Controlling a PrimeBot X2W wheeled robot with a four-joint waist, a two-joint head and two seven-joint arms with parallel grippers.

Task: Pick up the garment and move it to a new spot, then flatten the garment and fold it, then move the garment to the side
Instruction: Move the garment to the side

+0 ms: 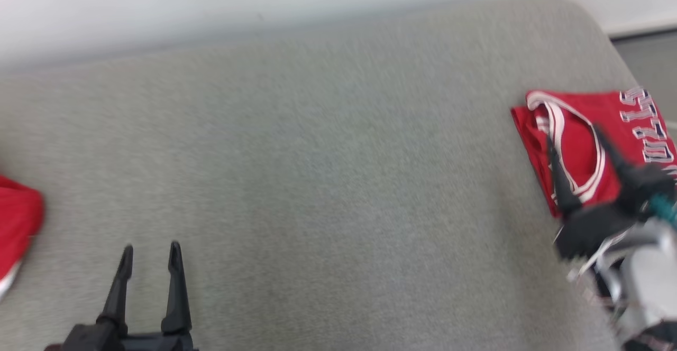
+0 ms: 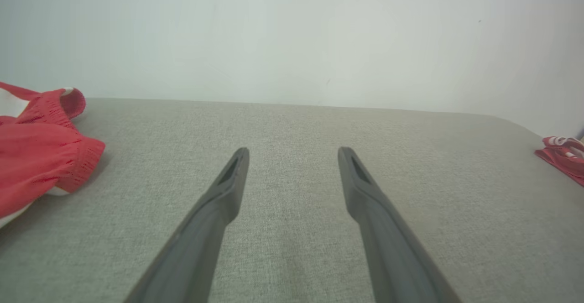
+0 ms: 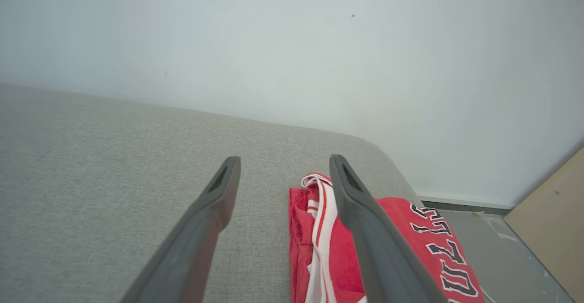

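1. Your right gripper [image 1: 574, 138] is hovering released over the folded garment [image 1: 608, 109], which is lying at the pad's [image 1: 317, 182] right edge; possibly touching, blurred.
2. Your left gripper [image 1: 151, 250] is idling open, well apart; right is nearer.

Left of the folded red jersey [image 1: 608, 110], the grey worktop [image 1: 317, 182] lies open across its whole middle, wide room for a claw to pass. The right claw [image 1: 573, 138], its fingers spread, stands over the jersey itself. Far to the jersey's left a second red garment [image 1: 16, 219] heaps at the worktop's edge. A white wall [image 1: 211, 2] closes the far side.
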